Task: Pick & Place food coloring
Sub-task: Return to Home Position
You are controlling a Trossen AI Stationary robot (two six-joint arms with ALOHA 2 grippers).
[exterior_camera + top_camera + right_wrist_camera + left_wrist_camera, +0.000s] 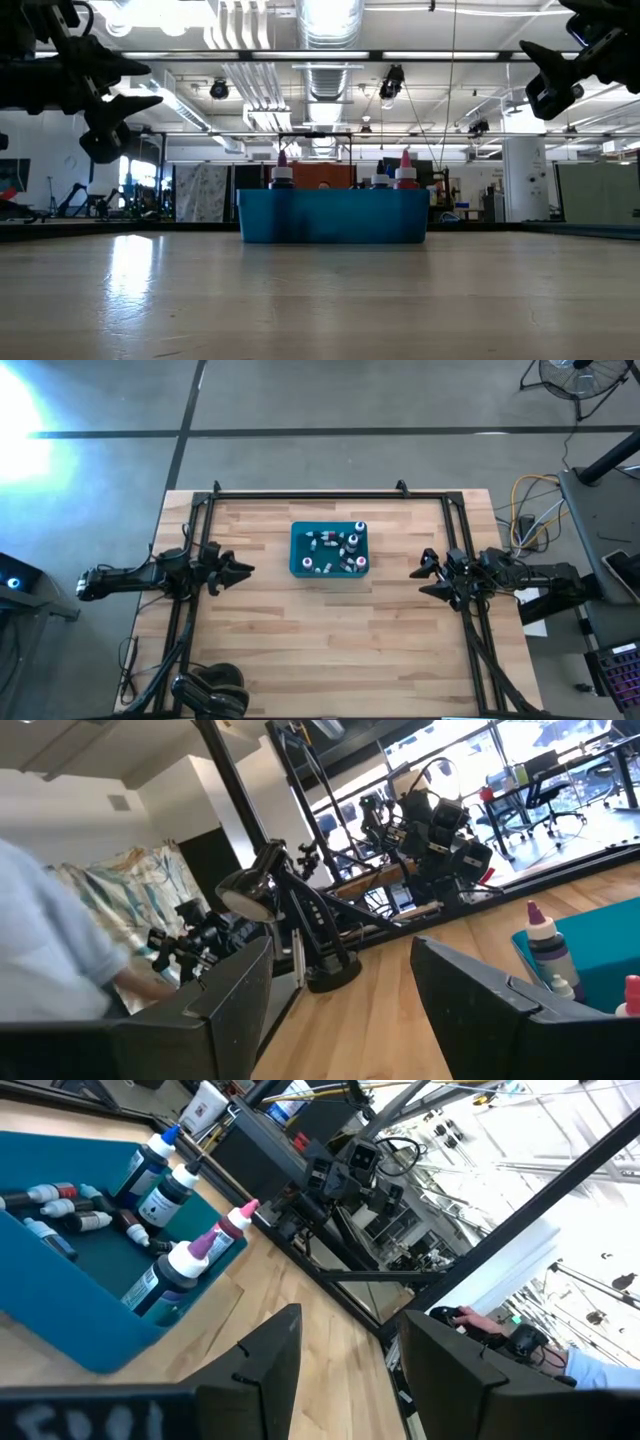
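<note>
The bin [295, 550] is teal, and the food coloring bottles [158, 1198] inside it have dark, blue or violet bodies with white caps, a few tipped pink or red. The desk [330, 630] is pale wood patterned in short staggered strips, edged by a black frame [300, 494]. The left end effector [245, 571] and right end effector [420, 582] are black, and the floor [350, 400] is grey with dark lines.

High view: we note hard white glare on the floor [20, 420] at upper left. The table [330, 640] is evenly lit and its shadows are faint.

Low view: ceiling lights [325, 15] blow out at top centre, and we see their sheen on the tabletop at lower left.

Left wrist view: the upper right washes out to white, and the bottles [165, 1190] are well lit.

Right wrist view: windows [560, 760] at upper right pour in daylight.
</note>
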